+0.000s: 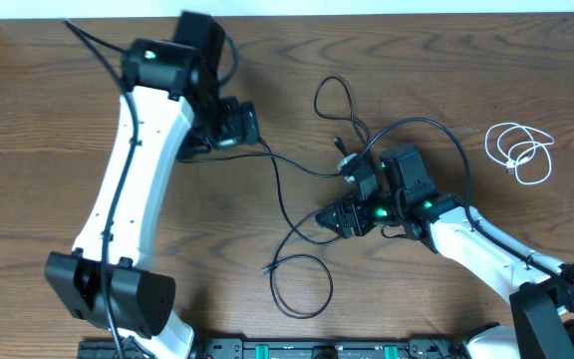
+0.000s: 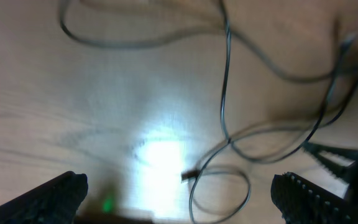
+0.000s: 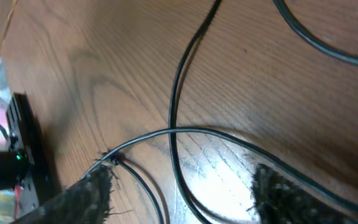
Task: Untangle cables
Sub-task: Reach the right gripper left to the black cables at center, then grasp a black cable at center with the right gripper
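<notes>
There was one white cable (image 1: 522,152), one wooden table (image 1: 28,150) and two robot arms, left (image 1: 133,170) and right (image 1: 466,239). The thin black cables (image 1: 297,168) were too tangled to count.

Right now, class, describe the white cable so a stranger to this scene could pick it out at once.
Take the wooden table in the overhead view and go to its right side, past the right arm. There the white cable lies alone in a small coil; the black cables sprawl mid-table.
</notes>
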{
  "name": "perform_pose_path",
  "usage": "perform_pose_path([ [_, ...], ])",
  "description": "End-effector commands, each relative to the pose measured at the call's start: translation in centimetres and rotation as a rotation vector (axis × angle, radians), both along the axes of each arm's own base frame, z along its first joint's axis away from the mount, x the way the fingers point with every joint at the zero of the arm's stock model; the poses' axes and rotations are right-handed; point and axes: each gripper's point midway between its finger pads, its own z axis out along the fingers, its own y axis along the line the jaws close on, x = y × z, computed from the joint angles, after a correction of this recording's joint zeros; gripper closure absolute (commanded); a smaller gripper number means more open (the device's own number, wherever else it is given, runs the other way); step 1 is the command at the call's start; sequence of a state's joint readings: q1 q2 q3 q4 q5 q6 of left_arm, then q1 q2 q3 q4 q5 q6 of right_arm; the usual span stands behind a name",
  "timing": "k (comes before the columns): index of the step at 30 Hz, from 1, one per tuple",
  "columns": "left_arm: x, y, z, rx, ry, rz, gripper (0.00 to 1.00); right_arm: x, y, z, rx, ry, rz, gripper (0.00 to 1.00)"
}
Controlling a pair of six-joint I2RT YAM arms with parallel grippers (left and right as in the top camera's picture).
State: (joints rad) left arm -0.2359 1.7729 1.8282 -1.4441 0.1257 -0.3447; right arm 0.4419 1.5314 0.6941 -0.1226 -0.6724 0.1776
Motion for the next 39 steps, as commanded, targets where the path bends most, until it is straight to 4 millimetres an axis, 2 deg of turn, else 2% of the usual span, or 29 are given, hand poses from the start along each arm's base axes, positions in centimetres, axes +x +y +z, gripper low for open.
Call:
perform_pose_path([
  [1,-1.6,-1.4,-2.4,-0.009,0.081,-0.023,0.01,-0.1,0.0,-0.3,0.009,0.113,-0.099,0.4],
  [4,-1.9,-2.1,-4.2,-0.004,0.094,-0.047,0.0,0.0,-0.1,-0.4,0.023,0.212,-0.189,0.51],
  [6,-1.9,-2.5,-5.0,-0.004,0.093,-0.058,0.0,-0.1,0.0,-0.4,0.03,0.26,-0.228,0.66],
  [7,-1.9,-2.6,-5.3,-0.005,0.091,-0.061,0.0,-0.2,0.0,-0.5,0.028,0.289,-0.258,0.67],
  [13,-1.5,-2.8,-5.5,-0.008,0.076,-0.064,0.0,0.1,0.0,-2.2,-0.056,0.385,-0.519,0.65],
  [17,-1.5,-2.8,-5.5,-0.008,0.076,-0.064,0.0,0.4,-0.1,-3.0,-0.106,0.378,-0.674,0.56],
  [25,-1.5,-2.8,-5.5,-0.008,0.076,-0.064,0.0,1.5,-1.1,-3.3,-0.125,0.333,-0.919,0.57],
  [30,-1.5,-2.8,-5.5,-0.008,0.076,-0.064,0.0,2.2,-0.3,-2.7,-0.051,0.355,-0.962,0.6],
  [32,-1.5,-2.8,-5.5,-0.008,0.076,-0.064,0.0,2.2,-0.3,-2.8,-0.059,0.345,-0.968,0.64],
  [39,-1.5,-2.8,-5.5,-0.008,0.076,-0.064,0.0,1.8,-0.6,-4.0,-0.088,0.356,-1.026,0.65],
])
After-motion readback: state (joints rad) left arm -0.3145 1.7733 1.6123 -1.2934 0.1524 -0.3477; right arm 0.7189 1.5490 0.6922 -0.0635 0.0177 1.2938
